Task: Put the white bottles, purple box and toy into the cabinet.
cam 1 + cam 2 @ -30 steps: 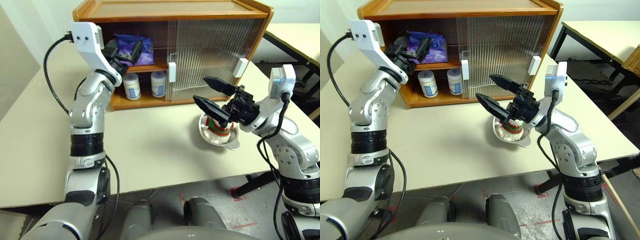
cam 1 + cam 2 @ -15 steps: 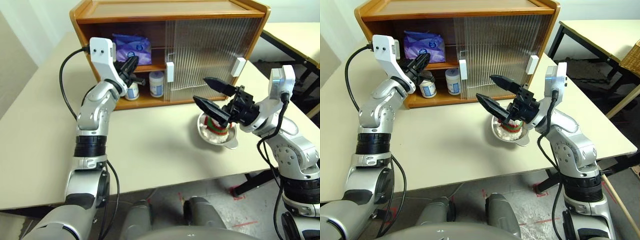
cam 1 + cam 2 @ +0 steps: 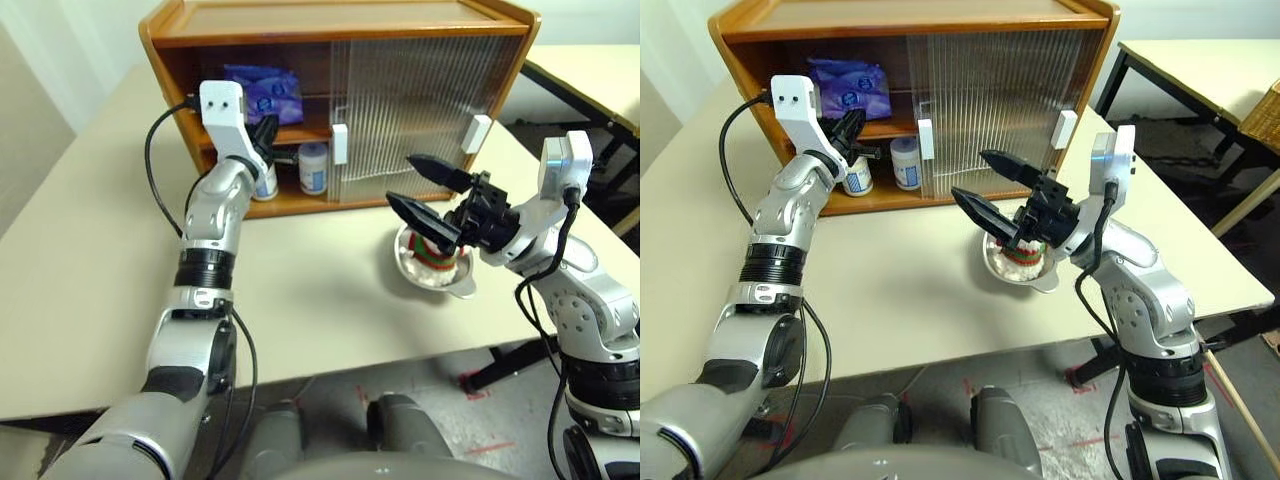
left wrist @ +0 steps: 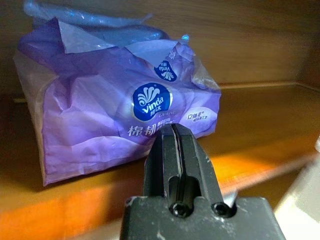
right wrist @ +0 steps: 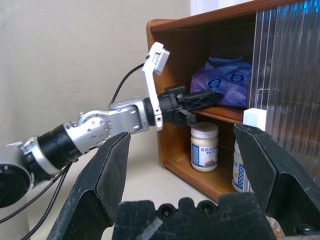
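Your left gripper (image 3: 853,131) is closed and empty at the cabinet (image 3: 400,20) opening; purple box (image 3: 848,88) on shelf, bottles (image 3: 904,162) below; right gripper (image 3: 412,187) open above toy (image 3: 437,258) in bowl (image 3: 440,280)

Purple box (image 4: 117,107) on upper shelf (image 4: 260,117)

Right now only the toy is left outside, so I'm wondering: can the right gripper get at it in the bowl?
Probably yes. The right gripper hangs open just above the toy, which sits uncovered in the steel bowl on the table; nothing lies between them.
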Motion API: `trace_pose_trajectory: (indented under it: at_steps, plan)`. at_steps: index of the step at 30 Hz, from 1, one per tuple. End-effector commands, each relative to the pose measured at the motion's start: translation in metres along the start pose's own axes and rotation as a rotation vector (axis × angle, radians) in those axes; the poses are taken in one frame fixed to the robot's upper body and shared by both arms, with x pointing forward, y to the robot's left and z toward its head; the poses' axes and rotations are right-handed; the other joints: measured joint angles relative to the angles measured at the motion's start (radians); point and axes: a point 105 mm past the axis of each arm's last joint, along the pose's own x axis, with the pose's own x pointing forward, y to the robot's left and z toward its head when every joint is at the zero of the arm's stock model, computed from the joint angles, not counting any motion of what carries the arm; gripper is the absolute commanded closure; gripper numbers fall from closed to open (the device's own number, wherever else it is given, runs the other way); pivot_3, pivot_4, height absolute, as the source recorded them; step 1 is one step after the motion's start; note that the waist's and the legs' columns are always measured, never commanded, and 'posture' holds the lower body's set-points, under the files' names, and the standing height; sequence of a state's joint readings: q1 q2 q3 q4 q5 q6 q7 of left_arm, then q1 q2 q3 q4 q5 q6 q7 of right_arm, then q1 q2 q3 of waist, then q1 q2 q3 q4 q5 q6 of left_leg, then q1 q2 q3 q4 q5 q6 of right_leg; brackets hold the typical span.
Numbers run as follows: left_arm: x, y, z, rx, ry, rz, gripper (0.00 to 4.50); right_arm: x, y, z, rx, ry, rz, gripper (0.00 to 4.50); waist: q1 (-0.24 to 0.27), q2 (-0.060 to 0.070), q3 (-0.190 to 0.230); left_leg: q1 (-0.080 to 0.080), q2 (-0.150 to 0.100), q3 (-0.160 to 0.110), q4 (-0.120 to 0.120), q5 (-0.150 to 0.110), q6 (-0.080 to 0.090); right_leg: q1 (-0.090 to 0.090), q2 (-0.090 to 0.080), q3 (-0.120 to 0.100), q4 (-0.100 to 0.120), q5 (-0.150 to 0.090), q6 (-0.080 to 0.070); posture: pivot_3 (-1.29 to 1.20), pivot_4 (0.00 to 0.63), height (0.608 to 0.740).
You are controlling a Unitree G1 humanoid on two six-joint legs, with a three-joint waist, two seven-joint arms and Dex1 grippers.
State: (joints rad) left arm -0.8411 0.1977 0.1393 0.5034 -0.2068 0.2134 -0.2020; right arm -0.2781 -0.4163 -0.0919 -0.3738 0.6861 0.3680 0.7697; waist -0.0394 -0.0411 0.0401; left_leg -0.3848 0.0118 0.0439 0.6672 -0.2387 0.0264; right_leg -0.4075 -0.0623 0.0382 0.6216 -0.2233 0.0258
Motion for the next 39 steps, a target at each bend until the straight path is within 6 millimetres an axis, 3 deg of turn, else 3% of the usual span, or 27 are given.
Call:
trace_pose_trajectory:
  at_steps: [1, 9, 12, 18, 22, 23, 25, 27, 32, 36, 37, 39]
  plan:
    - [0.003, 0.003, -0.003, 0.011, 0.002, 0.024, 4.49, -0.001, 0.001, 0.003, -0.018, -0.006, -0.004, 0.0, 0.0, 0.0, 0.0, 0.0, 0.0, 0.0, 0.0, 0.0, 0.0, 0.0, 0.0, 0.0, 0.0, 0.0, 0.0, -0.08, 0.0, 0.74]
    - [-0.013, -0.015, 0.011, -0.007, -0.054, -0.127, 4.49, -0.005, 0.001, 0.003, -0.018, 0.001, -0.017, 0.0, -0.004, 0.0, 0.0, 0.0, 0.001, 0.0, 0.0, 0.0, 0.0, 0.0, 0.0, 0.0, -0.001, 0.0, 0.0, -0.08, 0.0, 0.74]
    - [-0.029, -0.024, 0.019, -0.026, -0.081, -0.182, 3.93, -0.007, 0.0, 0.003, -0.017, 0.005, -0.02, 0.0, -0.005, 0.0, 0.0, 0.0, 0.002, 0.0, 0.0, 0.0, 0.0, 0.0, 0.0, 0.0, 0.0, 0.0, 0.0, -0.07, 0.0, 0.74]
    - [-0.061, -0.074, 0.028, -0.004, -0.139, -0.442, 1.65, -0.005, -0.002, 0.001, -0.011, 0.012, -0.011, 0.0, 0.001, 0.0, 0.0, 0.0, 0.003, 0.0, 0.0, 0.0, 0.0, 0.0, 0.0, 0.001, 0.0, 0.0, 0.0, -0.05, 0.0, 0.74]
    - [-0.064, -0.113, 0.02, -0.02, -0.146, -0.537, 0.23, -0.003, -0.002, 0.001, -0.009, 0.014, 0.003, 0.0, 0.004, 0.0, 0.0, 0.0, 0.002, 0.0, 0.002, 0.0, 0.0, 0.001, -0.001, 0.001, 0.0, 0.0, 0.0, -0.04, 0.0, 0.74]
    - [-0.063, -0.121, 0.017, -0.048, -0.14, -0.535, 0.05, -0.002, -0.001, 0.001, -0.009, 0.014, 0.005, 0.0, 0.004, 0.001, 0.0, 0.0, 0.001, 0.001, 0.002, 0.0, 0.0, 0.001, -0.001, 0.001, 0.0, 0.001, 0.0, -0.05, 0.0, 0.74]
    - [-0.059, -0.135, 0.006, -0.067, -0.126, -0.529, 0.05, -0.002, -0.001, 0.002, -0.006, 0.016, 0.007, 0.0, 0.003, 0.001, 0.0, 0.0, 0.001, 0.001, 0.004, 0.0, 0.0, 0.001, -0.001, 0.001, 0.0, 0.001, 0.0, -0.05, 0.0, 0.74]
    - [-0.055, -0.148, -0.006, -0.058, -0.11, -0.516, 0.66, -0.004, 0.0, 0.001, -0.004, 0.027, 0.008, 0.0, 0.004, 0.001, 0.0, 0.0, -0.001, 0.001, 0.005, 0.0, 0.0, 0.002, 0.0, 0.001, 0.0, 0.001, 0.0, -0.06, 0.0, 0.74]
    - [-0.042, -0.158, -0.034, -0.034, -0.074, -0.371, 2.67, -0.009, 0.002, 0.001, 0.007, 0.041, -0.006, 0.0, 0.001, 0.001, -0.001, 0.0, 0.001, 0.0, 0.005, 0.0, 0.0, 0.001, 0.004, 0.002, 0.0, 0.001, 0.0, -0.07, 0.0, 0.74]
    - [-0.035, -0.163, -0.045, -0.01, -0.075, -0.278, 4.24, -0.011, 0.003, 0.002, 0.012, 0.047, -0.02, 0.0, 0.001, 0.001, -0.001, 0.0, 0.002, -0.001, 0.005, 0.0, 0.0, 0.0, 0.007, 0.003, 0.0, 0.001, -0.001, -0.09, 0.0, 0.74]
    - [-0.033, -0.164, -0.046, -0.012, -0.078, -0.254, 4.47, -0.011, 0.003, 0.002, 0.013, 0.048, -0.021, 0.0, 0.001, 0.001, -0.001, 0.0, 0.002, -0.001, 0.005, 0.0, 0.0, 0.0, 0.007, 0.004, 0.0, 0.001, -0.001, -0.09, 0.0, 0.74]
    - [-0.031, -0.168, -0.052, -0.008, -0.073, -0.237, 4.47, -0.011, 0.004, 0.002, 0.013, 0.05, -0.02, 0.0, -0.001, 0.001, -0.001, 0.0, 0.002, -0.001, 0.004, 0.0, 0.0, 0.0, 0.007, 0.004, -0.001, 0.001, -0.001, -0.09, 0.0, 0.74]
